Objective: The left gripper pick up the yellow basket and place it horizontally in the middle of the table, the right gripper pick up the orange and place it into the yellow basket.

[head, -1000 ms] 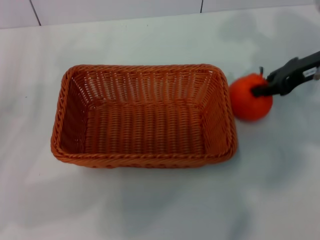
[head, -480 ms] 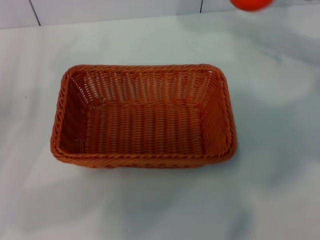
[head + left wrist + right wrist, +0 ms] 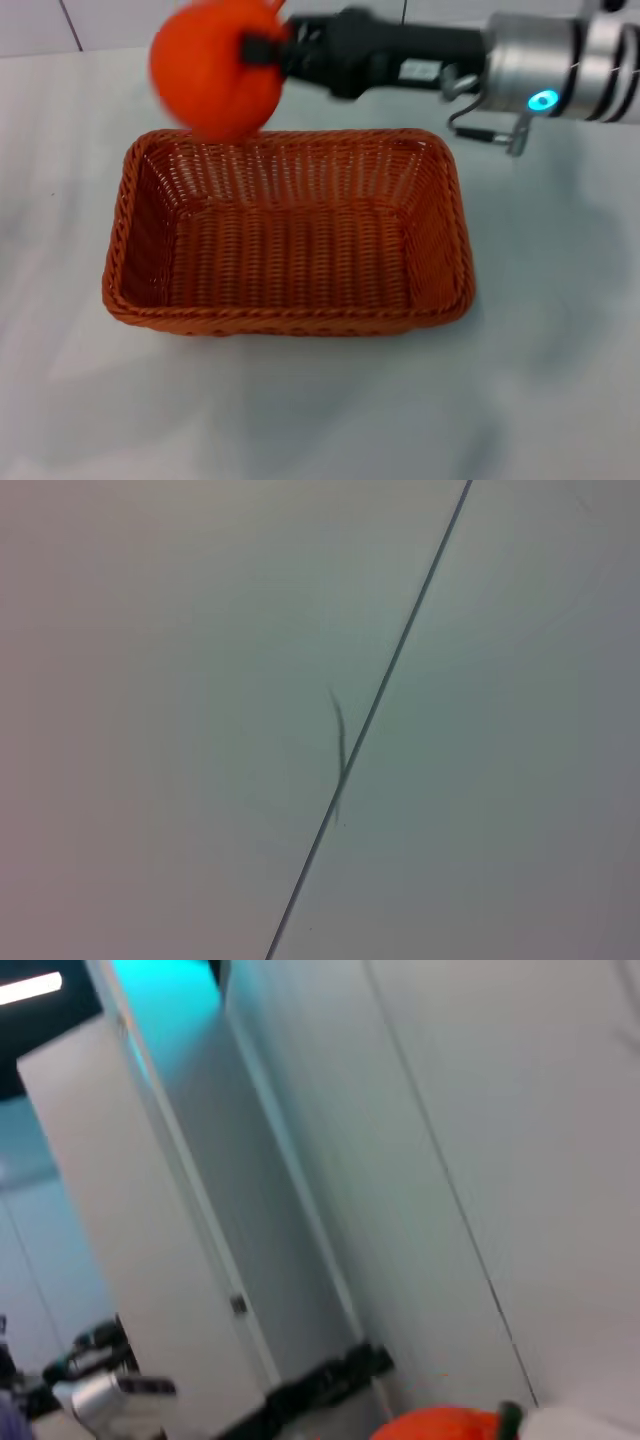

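The basket [image 3: 287, 232] already lies lengthwise mid-counter [image 3: 300, 420]; my right gripper [image 3: 262, 50] pinches the orange [image 3: 210, 75] above its far-left corner, drop remaining.

I've got the orange [image 3: 216, 70] blurred in the head view, its top cut by the frame edge beyond the right gripper [image 3: 262, 50]. My right wrist camera catches only a sliver of it, and the fingers' far sides are hidden behind the fruit.

The basket [image 3: 288, 232] was orange-brown, woven with a braided rim. The orange [image 3: 217, 68] was red-orange. The right gripper [image 3: 268, 52] was black, its arm silver with a blue-lit ring. The table [image 3: 330, 410] was pale white-grey.
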`<move>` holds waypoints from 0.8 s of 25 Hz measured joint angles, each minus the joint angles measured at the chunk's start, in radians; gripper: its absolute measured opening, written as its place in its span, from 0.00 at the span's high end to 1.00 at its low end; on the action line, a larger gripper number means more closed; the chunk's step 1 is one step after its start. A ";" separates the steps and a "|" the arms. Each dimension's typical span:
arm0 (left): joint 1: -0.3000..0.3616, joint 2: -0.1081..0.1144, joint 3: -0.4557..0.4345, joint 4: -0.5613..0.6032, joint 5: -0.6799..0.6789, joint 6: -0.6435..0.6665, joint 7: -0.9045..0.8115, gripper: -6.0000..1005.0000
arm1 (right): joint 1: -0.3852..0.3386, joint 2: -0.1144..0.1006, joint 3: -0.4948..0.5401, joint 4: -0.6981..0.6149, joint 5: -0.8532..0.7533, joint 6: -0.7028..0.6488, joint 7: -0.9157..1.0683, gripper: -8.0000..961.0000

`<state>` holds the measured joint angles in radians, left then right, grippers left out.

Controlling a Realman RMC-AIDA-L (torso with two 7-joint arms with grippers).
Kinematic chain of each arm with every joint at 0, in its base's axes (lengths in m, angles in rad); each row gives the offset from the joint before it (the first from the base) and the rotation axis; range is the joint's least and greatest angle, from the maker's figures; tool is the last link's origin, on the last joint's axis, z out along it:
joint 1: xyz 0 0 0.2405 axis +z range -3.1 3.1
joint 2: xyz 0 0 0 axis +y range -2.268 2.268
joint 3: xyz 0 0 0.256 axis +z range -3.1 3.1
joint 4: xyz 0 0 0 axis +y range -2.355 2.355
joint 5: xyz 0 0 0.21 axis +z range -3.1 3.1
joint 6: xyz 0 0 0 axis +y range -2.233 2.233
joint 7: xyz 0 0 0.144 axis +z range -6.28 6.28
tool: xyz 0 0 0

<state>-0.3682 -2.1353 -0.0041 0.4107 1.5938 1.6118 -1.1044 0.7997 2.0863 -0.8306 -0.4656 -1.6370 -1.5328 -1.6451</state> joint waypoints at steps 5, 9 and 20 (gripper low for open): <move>0.006 -0.002 -0.001 -0.002 0.000 0.001 0.000 0.39 | -0.002 0.001 -0.041 0.011 0.007 0.037 0.000 0.70; 0.010 -0.003 -0.001 -0.014 0.000 0.002 0.000 0.39 | -0.026 0.001 -0.034 0.013 0.031 0.037 -0.001 0.56; 0.008 -0.003 -0.001 -0.024 -0.007 0.018 0.003 0.39 | -0.128 0.000 -0.019 0.013 0.173 0.032 -0.143 0.20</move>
<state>-0.3598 -2.1383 -0.0055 0.3863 1.5864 1.6301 -1.1010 0.6722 2.0860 -0.8495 -0.4527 -1.4644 -1.5005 -1.7886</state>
